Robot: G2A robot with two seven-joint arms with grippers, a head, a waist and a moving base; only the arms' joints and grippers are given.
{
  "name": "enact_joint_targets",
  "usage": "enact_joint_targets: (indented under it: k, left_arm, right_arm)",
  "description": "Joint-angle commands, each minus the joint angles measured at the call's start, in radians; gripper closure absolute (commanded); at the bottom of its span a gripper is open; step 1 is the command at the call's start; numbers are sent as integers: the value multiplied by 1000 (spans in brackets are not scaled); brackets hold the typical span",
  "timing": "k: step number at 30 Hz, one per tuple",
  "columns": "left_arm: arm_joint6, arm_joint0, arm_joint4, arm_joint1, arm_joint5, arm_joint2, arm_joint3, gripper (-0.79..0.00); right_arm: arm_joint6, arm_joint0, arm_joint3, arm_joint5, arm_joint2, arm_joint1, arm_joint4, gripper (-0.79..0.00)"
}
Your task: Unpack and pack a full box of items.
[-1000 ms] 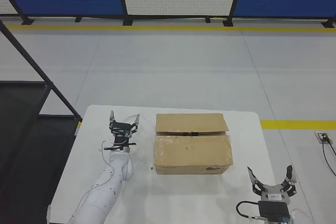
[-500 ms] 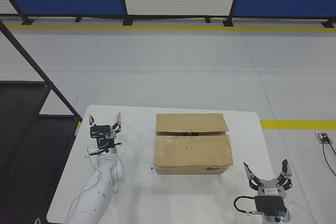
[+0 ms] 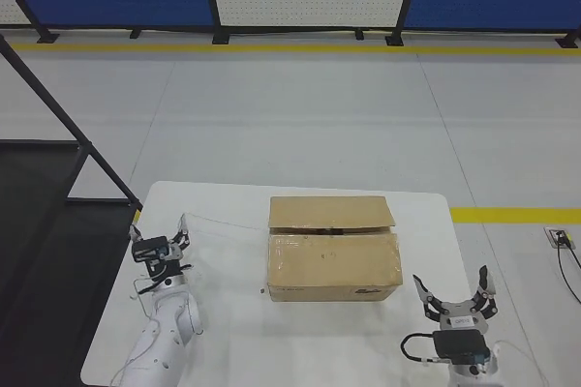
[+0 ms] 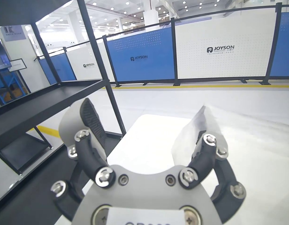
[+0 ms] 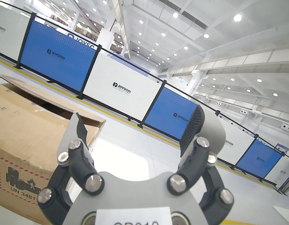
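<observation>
Nearest the robot, the right gripper (image 3: 449,279) hangs by the right edge of the table (image 3: 232,329), fingers spread wide on nothing, close to the front right corner of the cardboard box (image 3: 334,263). Farther back at the table's left edge, the left gripper (image 3: 159,227) is spread just as wide, with a translucent film (image 4: 193,129) clinging to one finger and a thin pale strand (image 3: 228,223) running toward the box. The box stands mid-table, front flap flat and rear flap (image 3: 329,211) lifted off a dark gap, contents hidden; a black rack (image 4: 53,94) flanks the table, with a blue-and-white fence (image 3: 310,12) beyond.
</observation>
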Motion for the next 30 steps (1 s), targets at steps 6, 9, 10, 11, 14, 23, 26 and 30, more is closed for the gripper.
enact_joint_targets:
  k: [6,9,10,11,14,23,26,30]
  left_arm:
    - [-90,69,41,14,25,-41,-87,-785]
    - [-121,98,44,18,27,-58,-120,-785]
    - [-125,110,43,19,26,-64,-133,-785]
    - [-130,123,44,20,29,-70,-143,-785]
    - [-159,154,42,22,35,-85,-174,-785]
    - [-180,165,41,23,23,-87,-189,-785]
    - [-180,165,41,23,23,-87,-189,-785]
    - [-223,173,48,27,34,-109,-198,-785]
  right_arm:
    - [9,26,10,-18,-12,0,-15,-785]
    - [9,32,13,-19,-16,0,-20,-785]
    - [10,33,12,-20,-18,0,-20,-785]
    - [9,32,10,-19,-18,0,-22,-785]
    - [5,26,4,-18,-14,1,-21,-785]
    - [5,15,-8,-22,-10,3,-30,-785]
    - [8,13,-14,-24,-13,3,-38,-785]
    - [18,14,-17,-29,-12,4,-41,-785]
